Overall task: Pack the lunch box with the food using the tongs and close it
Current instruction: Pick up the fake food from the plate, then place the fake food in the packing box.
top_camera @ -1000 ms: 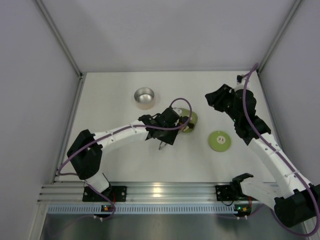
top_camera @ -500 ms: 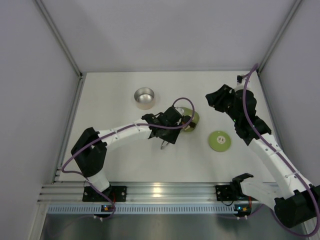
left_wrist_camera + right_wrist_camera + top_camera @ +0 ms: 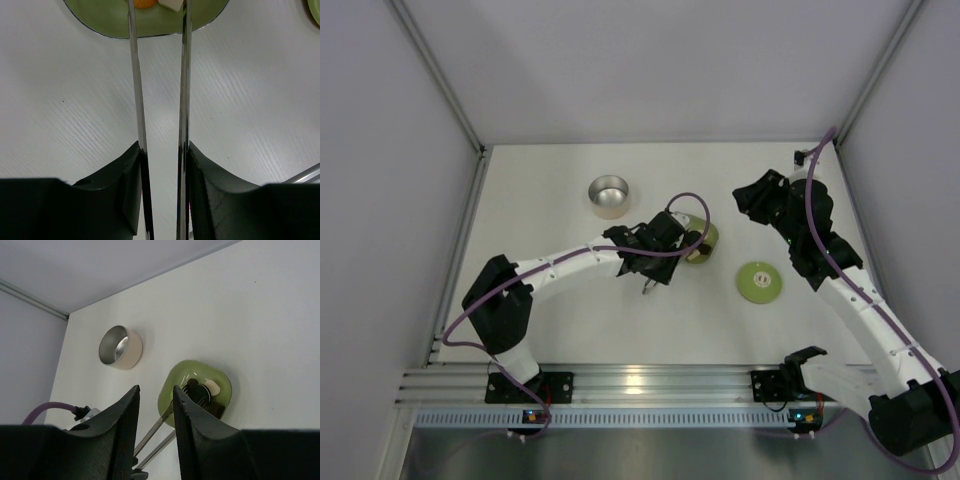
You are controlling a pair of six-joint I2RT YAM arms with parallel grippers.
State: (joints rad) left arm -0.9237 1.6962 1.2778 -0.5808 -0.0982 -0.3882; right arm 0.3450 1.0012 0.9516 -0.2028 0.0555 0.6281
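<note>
My left gripper (image 3: 162,147) is shut on the tongs (image 3: 140,100), pressing their two silver arms toward each other. The tongs reach into the green dish (image 3: 172,385), and their tips stand on either side of a black food disc (image 3: 200,392). A cream piece (image 3: 213,386), a dark brown piece (image 3: 216,410) and an orange piece (image 3: 145,3) also lie in the dish. The lunch box (image 3: 609,195) stands open and empty at the back left. Its green lid (image 3: 759,282) lies flat at the right. My right gripper (image 3: 156,390) hovers behind the dish, open and holding nothing.
White walls enclose the table on the left, back and right. A purple cable (image 3: 682,203) loops over the left wrist beside the dish. The arm bases and a metal rail (image 3: 640,385) line the near edge.
The left gripper has squeezed the tongs' arms closer together and has shifted slightly right toward the dish. The right gripper's fingers have narrowed a little.
</note>
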